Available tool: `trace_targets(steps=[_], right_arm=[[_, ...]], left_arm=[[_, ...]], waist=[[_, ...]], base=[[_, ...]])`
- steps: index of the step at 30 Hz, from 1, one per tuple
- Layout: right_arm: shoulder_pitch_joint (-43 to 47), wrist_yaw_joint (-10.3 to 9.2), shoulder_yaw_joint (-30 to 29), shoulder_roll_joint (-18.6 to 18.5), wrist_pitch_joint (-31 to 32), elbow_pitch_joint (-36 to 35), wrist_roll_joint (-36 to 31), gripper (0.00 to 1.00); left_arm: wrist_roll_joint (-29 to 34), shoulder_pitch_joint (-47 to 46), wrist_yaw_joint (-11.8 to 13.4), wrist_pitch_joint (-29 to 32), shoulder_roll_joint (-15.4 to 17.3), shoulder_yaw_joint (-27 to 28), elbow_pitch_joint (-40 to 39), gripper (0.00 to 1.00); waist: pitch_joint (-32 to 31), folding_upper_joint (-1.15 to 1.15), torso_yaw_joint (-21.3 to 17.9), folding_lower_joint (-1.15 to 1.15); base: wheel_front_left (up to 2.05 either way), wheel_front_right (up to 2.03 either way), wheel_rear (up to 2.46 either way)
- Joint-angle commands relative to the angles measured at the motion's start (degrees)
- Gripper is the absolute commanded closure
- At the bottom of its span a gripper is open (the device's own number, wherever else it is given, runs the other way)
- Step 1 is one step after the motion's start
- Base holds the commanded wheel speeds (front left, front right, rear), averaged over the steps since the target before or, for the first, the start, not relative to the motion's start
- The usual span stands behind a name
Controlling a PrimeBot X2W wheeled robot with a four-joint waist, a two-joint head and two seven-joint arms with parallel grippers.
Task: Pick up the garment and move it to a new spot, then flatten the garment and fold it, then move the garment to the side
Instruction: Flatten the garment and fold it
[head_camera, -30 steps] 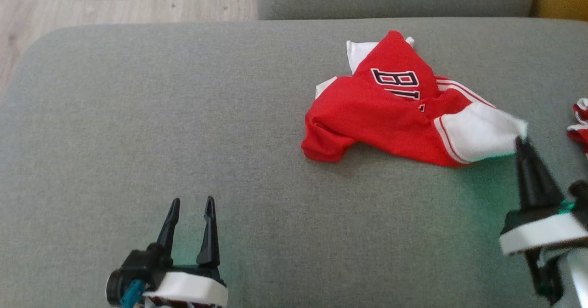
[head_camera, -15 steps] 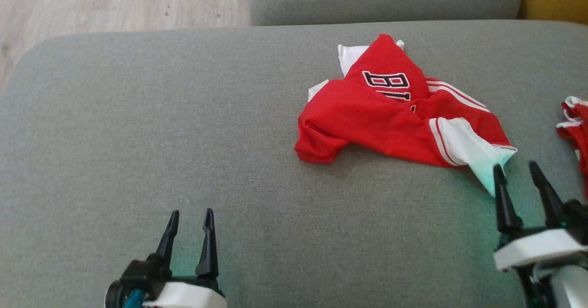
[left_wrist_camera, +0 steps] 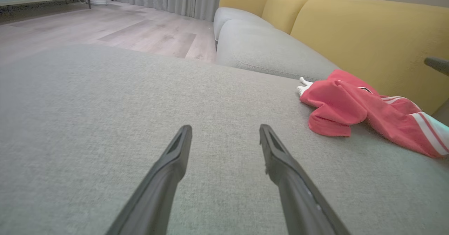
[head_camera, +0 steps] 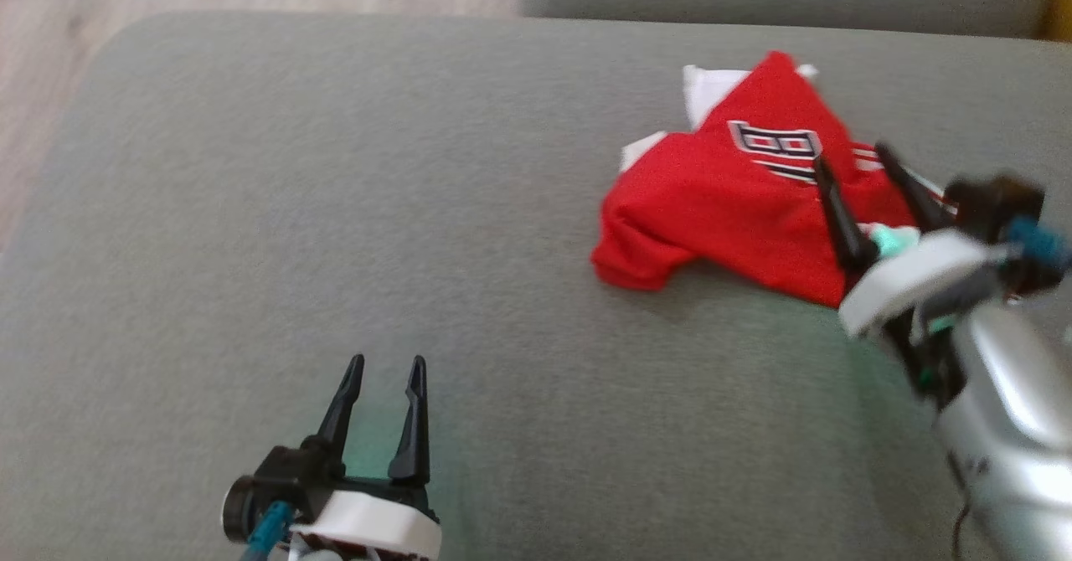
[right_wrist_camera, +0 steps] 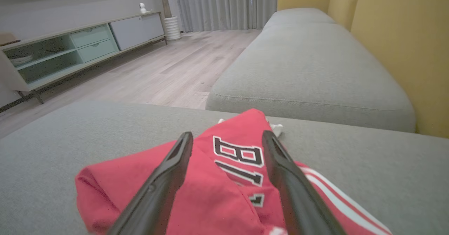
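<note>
Crumpled red garment [head_camera: 737, 209] on the grey cushion [head_camera: 335, 167], lying just under and ahead of the right gripper [head_camera: 847, 153], fingers spread wide above it, clasping nothing. Well off to the right of the left gripper [head_camera: 386, 361], likewise wide apart and empty, low over the cushion.

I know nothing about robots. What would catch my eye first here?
A crumpled red-and-white jersey with black lettering lies toward the right of a grey sofa cushion. The right gripper is poised over it, fingers apart, while the left gripper hangs open over bare cushion at lower left.
</note>
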Motion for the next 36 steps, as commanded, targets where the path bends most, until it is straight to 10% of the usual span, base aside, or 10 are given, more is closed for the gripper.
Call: trace_targets(steps=[1,11,25,26,27,29,36], right_arm=[[-3.92,-0.05,1.71,-1.70,1.28,-0.43,1.39,0.00],[-14.03,-0.05,13.75,-10.40,15.61,5.82,12.64,0.00],[-14.98,-0.05,25.39,-16.20,21.38,7.93,23.79,0.00],[-15.07,-0.05,25.99,-16.34,21.37,7.72,24.40,0.52],[-15.09,-0.05,26.64,-16.46,21.32,7.46,24.99,0.83],[-15.15,-0.05,27.33,-16.65,21.18,7.09,25.52,1.00],[-20.70,-0.05,26.95,-18.83,5.40,6.74,21.33,1.00]], left_arm=[[-0.55,-2.28,0.46,-0.29,0.29,0.91,-1.31,0.00],[-2.22,-1.95,1.41,-0.29,0.29,-0.86,-1.68,0.00],[-3.46,-4.03,2.54,-0.29,0.29,-2.97,-2.79,0.00],[-3.45,-4.14,2.57,-0.29,0.29,-2.98,-2.81,0.00],[-3.45,-4.22,2.59,-0.29,0.29,-2.99,-2.82,0.00],[-3.45,-4.28,2.60,-0.29,0.29,-2.99,-2.81,0.00],[-3.49,-4.20,2.42,-0.29,0.29,-2.70,-2.74,0.00]], waist=[[1.50,0.00,3.07,0.00],[4.53,0.00,11.27,0.00],[6.86,0.00,12.00,0.00],[6.90,0.00,11.87,0.00],[6.90,0.00,11.73,0.00],[6.90,0.00,11.62,0.00],[6.28,0.00,11.19,0.00]], base=[[0.00,0.00,0.00],[0.00,0.00,0.00],[0.00,0.00,0.00],[0.00,0.00,0.00],[0.00,0.00,0.00],[0.00,0.00,0.00],[0.00,0.00,0.00]])
